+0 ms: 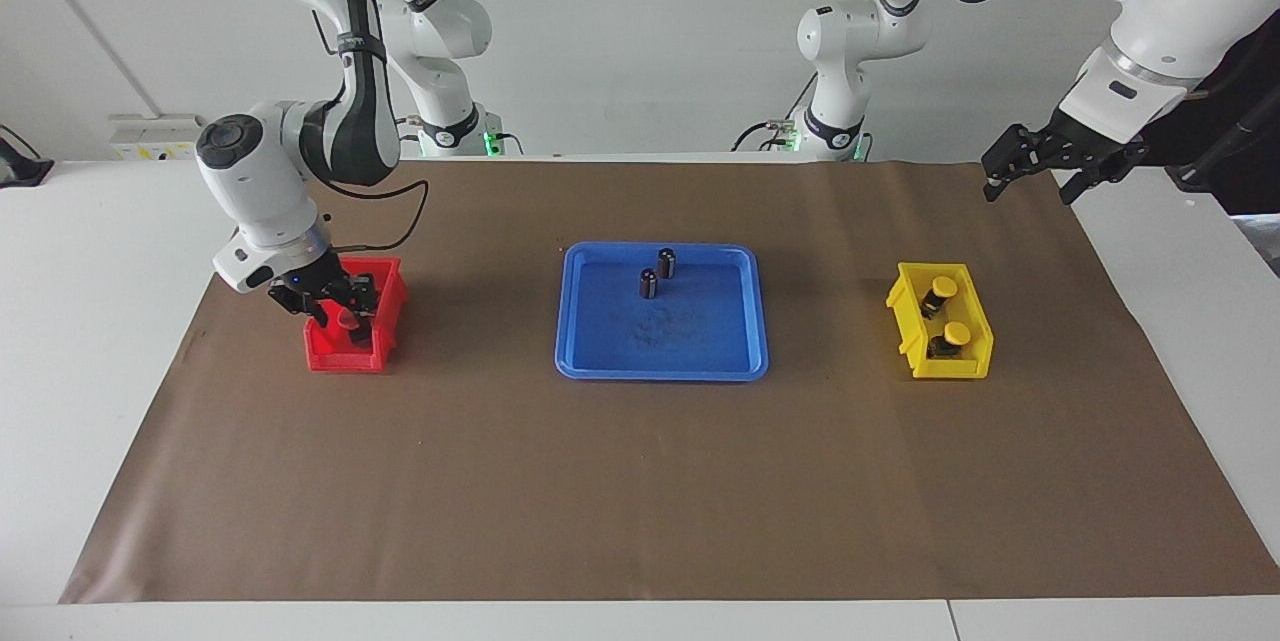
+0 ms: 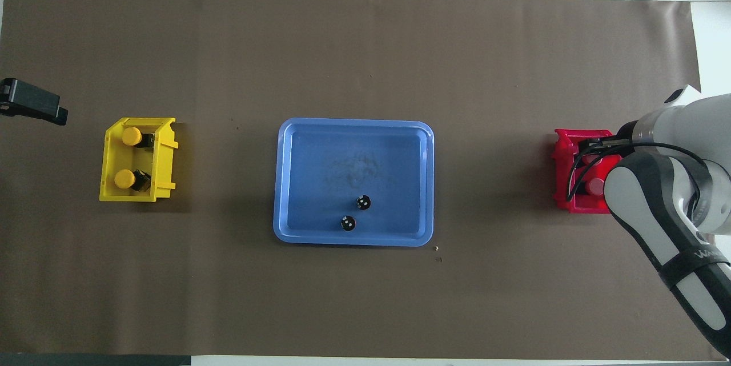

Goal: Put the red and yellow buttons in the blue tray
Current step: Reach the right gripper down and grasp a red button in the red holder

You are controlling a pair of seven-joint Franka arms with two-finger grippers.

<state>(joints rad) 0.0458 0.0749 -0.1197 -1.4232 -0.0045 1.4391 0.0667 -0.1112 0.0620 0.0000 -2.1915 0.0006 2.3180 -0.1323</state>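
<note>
**Right gripper down in the red bin, yellow buttons still in theirs**

The right arm hides most of the red bin (image 1: 352, 326) from above, but two red buttons show there as round caps. The right gripper (image 1: 338, 311) reaches down into this bin, which sits near the right arm's end of the table, and its fingers are parted; whether they are closing cannot be told.

The yellow bin (image 1: 940, 333), near the left arm's end, holds two yellow buttons (image 1: 944, 284) (image 1: 957, 332), lying one nearer the robots than the other.

The blue tray (image 1: 660, 365) lies at the middle of the brown mat (image 1: 640, 481). In it stand two dark cylinders (image 1: 666, 262) (image 1: 648, 283), close together near the edge nearest the robots.

The left gripper (image 1: 1035, 166) waits in the air over the mat's side edge at the left arm's end, its fingers spread apart.
</note>
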